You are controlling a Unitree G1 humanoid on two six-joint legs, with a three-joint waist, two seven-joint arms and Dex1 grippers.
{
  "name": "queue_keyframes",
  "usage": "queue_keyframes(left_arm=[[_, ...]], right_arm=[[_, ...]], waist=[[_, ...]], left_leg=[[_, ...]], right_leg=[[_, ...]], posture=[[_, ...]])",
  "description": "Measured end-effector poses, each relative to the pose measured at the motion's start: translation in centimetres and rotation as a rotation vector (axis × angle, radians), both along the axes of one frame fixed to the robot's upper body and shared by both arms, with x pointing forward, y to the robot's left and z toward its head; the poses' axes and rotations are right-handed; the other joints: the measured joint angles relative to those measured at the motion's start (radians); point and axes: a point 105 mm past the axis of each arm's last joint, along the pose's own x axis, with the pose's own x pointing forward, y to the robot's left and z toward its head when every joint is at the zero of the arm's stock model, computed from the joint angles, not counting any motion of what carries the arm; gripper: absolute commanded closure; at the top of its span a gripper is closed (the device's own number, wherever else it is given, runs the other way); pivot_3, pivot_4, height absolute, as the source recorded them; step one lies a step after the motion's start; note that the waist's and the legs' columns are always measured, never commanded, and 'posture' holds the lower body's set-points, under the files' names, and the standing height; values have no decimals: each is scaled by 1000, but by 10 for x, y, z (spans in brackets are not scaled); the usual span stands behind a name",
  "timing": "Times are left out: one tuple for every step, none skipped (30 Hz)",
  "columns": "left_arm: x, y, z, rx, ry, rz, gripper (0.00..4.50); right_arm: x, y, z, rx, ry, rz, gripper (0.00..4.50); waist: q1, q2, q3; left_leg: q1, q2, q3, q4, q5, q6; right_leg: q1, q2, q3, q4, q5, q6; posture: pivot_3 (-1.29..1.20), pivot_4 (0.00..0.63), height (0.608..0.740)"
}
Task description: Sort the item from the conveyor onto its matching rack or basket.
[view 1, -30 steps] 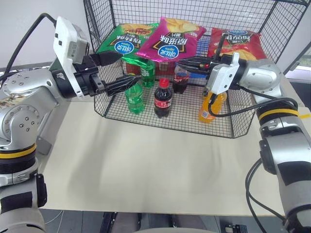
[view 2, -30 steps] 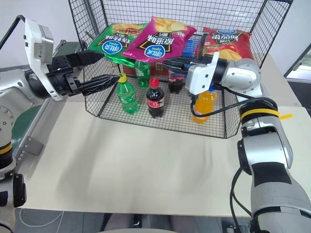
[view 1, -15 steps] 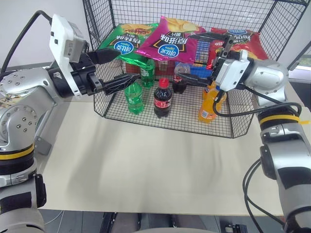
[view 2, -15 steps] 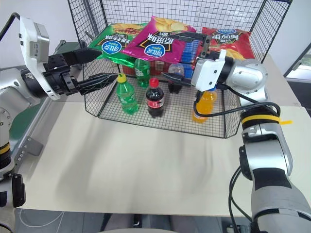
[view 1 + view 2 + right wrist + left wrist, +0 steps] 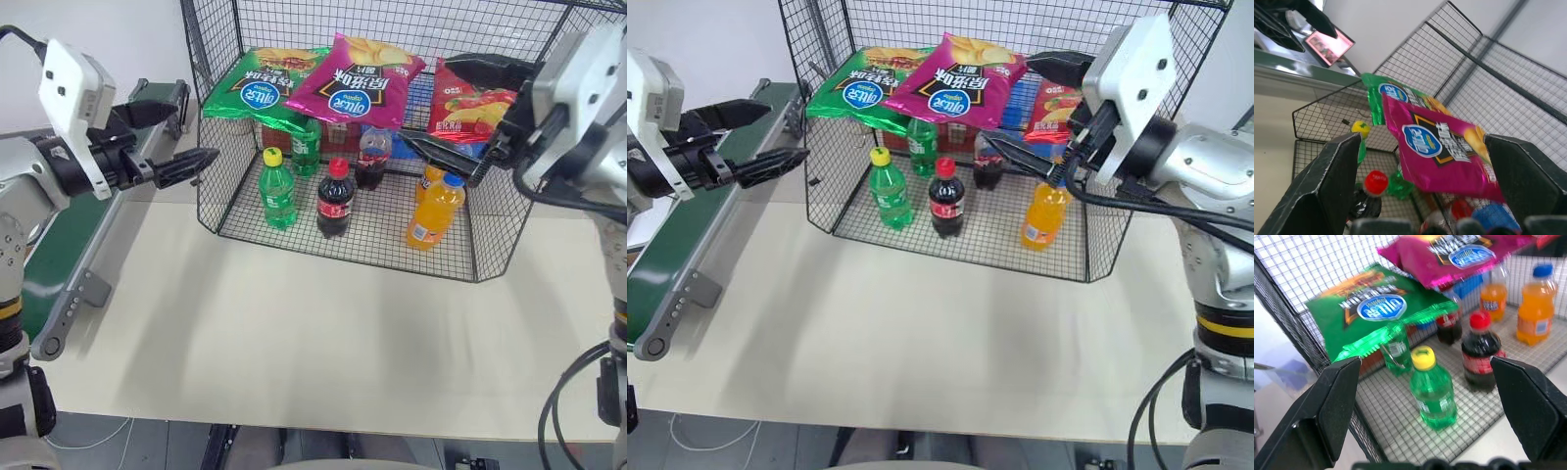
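Pink chip bag (image 5: 364,78) lies on the upper shelf of the black wire rack (image 5: 490,250), upper centre of the frame, overlapping the edge of the green chip bag (image 5: 260,90) to its left; the red chip bag (image 5: 472,103) sits to its right on the same shelf. On the mesh floor below stand a green bottle (image 5: 278,191), a cola bottle (image 5: 336,200) and an orange bottle (image 5: 435,211). Left pincer (image 5: 181,137) is at the left, outside the rack over the conveyor (image 5: 686,259), fingers spread wide, holding nothing. Right pincer (image 5: 460,113) is at the upper right by the rack's right side, fingers wide apart, empty, clear of the pink bag. Beige tabletop (image 5: 313,333) fills the lower frame.
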Motion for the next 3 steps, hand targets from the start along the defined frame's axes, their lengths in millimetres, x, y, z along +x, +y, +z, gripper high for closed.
queue_keyframes(left_arm=[[1, -1, 2, -8, -7, -6, 0], [2, -3, 3, -9, -15, -13, 0], [4, -5, 4, -10, -18, -20, 0]], right_arm=[[0, -2, -1, 11, 18, -19, 89], [1, -6, -3, 25, 38, -41, 89], [2, -8, -5, 31, 48, -59, 89]], waist=[[-1, 0, 0], [-1, 0, 0], [-1, 0, 0]], left_leg=[[0, 0, 0, 0, 0, 0], [0, -1, 1, 0, 0, 0], [0, -1, 0, 0, 0, 0]], right_leg=[[0, 0, 0, 0, 0, 0], [0, 0, 1, 0, 0, 0], [0, 0, 1, 0, 0, 0]], posture=[[0, 150, 740], [0, 150, 740], [0, 150, 740]])
